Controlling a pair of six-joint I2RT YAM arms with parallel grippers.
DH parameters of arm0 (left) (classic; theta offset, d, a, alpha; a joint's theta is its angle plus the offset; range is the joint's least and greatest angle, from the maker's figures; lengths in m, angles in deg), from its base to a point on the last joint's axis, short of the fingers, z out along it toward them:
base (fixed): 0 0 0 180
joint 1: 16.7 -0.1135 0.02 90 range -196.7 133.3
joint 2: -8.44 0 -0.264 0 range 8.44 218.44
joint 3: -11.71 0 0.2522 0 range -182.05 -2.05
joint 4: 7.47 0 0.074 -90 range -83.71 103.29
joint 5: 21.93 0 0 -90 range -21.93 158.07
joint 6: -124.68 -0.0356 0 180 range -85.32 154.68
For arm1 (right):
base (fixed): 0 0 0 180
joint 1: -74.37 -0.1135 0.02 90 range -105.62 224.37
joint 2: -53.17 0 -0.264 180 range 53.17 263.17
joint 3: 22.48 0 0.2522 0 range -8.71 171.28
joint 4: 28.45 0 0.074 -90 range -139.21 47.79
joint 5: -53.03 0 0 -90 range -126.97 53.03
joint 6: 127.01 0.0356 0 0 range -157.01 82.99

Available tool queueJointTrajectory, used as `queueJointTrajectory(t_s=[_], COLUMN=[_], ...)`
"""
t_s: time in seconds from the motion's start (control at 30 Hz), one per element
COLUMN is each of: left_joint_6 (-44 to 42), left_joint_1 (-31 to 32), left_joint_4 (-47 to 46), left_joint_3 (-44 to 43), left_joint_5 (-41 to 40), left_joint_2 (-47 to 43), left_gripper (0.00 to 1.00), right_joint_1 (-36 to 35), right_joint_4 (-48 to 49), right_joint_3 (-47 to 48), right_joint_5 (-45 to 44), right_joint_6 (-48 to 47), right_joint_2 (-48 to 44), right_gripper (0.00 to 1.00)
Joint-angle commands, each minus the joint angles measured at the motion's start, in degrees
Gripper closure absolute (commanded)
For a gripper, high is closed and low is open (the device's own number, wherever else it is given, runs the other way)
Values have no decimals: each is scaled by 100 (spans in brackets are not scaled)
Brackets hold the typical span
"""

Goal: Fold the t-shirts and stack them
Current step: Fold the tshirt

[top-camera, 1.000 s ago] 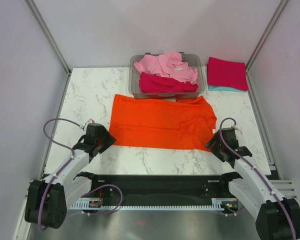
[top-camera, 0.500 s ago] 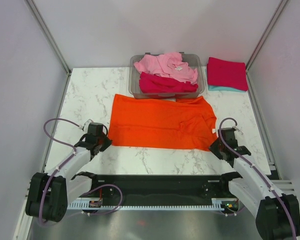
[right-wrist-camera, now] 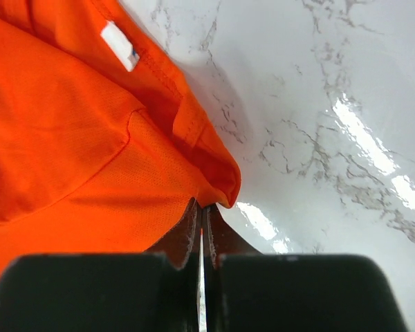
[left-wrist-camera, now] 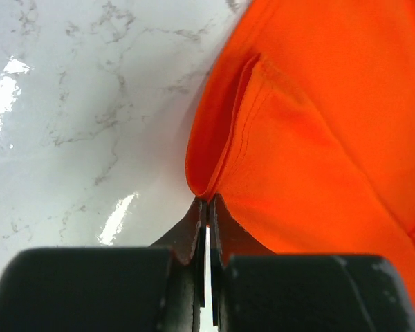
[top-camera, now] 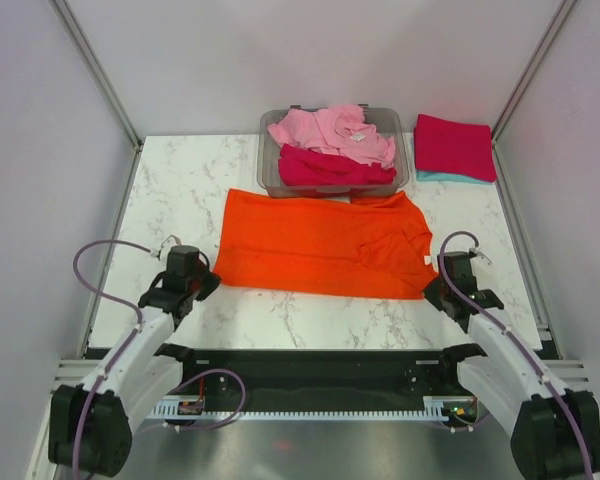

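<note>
The orange t-shirt (top-camera: 320, 245) lay partly folded on the marble worktop (top-camera: 180, 190), directly on the near side of the grey bin (top-camera: 275, 180), its far edge just beside the bin's front wall. Its two corners farthest from the bin were both taken up. The left pincer (left-wrist-camera: 206, 207) had its jaws pressed together on the corner out to the bin's left, where the cloth rose in a small fold from the tips. The right pincer (right-wrist-camera: 200, 207) was clamped likewise on the corner out to the bin's right.

The step in hand looked like a later fold of this shirt. With both corners gripped, the next move would call for lifting them together and carrying them toward the bin at an even pace, so the near half lays over the far half without skewing.

Inside the bin a light pink shirt (top-camera: 325, 128) lay crumpled on a crimson shirt (top-camera: 330, 168), neither yet folded. To the bin's right sat a folded crimson shirt (top-camera: 455, 145) on a folded teal shirt (top-camera: 440, 177).

A small white tag (right-wrist-camera: 119, 45) sewn inside the orange shirt bore a blue mark, but no writing could be read. A pale label on the pink shirt was too small to read.
</note>
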Motion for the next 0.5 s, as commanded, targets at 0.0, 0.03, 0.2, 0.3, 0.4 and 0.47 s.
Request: queueJointTrajectory(t_s=[0.0, 0.03, 0.2, 0.3, 0.4, 0.47], left_joint_6=[293, 311, 478, 758, 996, 1127], left_joint_1=[-37, -37, -37, 24, 33, 59], left_joint_4=[553, 780, 1502, 1731, 1959, 2126], left_joint_3=[-246, -246, -175, -88, -87, -131], left_joint_5=[93, 137, 190, 488, 779, 1016], left_joint_2=[-645, -777, -1516, -1964, -2254, -2343], left_gripper=[98, 98, 98, 98, 98, 98], right_joint_1=[34, 34, 34, 25, 34, 34], right_joint_4=[-631, -763, -1546, -1810, -2038, -2275], right_joint_3=[374, 427, 770, 805, 919, 1077], right_joint_5=[-298, -324, -483, -316, -105, -148], right_joint_6=[103, 94, 24, 147, 305, 288], right_joint_2=[-519, -703, -1038, -1380, -1750, -1891], right_gripper=[100, 100, 100, 100, 99, 97])
